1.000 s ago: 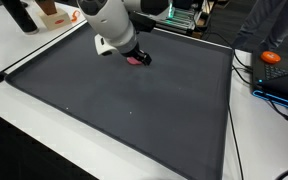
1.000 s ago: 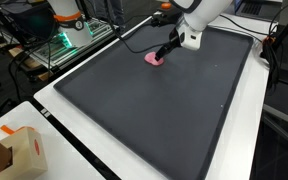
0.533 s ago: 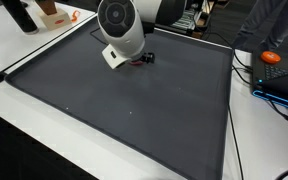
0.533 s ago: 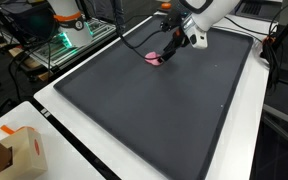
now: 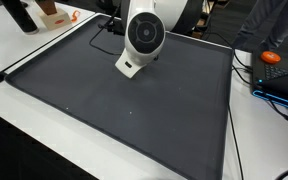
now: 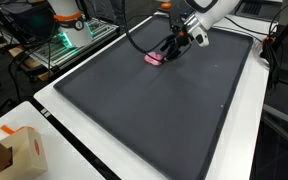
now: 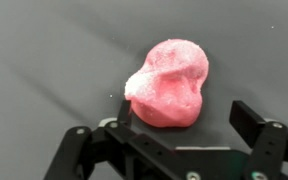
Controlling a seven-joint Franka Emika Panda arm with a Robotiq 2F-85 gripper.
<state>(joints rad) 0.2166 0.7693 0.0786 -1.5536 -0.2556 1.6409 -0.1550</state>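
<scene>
Here the arm (image 6: 200, 14) leans low over the mat (image 6: 154, 115), tool (image 7: 182, 112) spread wide, empty, beside the pink lump (image 7: 170, 82).

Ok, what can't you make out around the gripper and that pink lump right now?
In an exterior view the pink lump is too small to tell whether the gripper touches it.
In an exterior view the arm's round housing hides both.
In the wrist view the bottom edge cuts off the gripper body; the lump's underside is hidden.
</scene>
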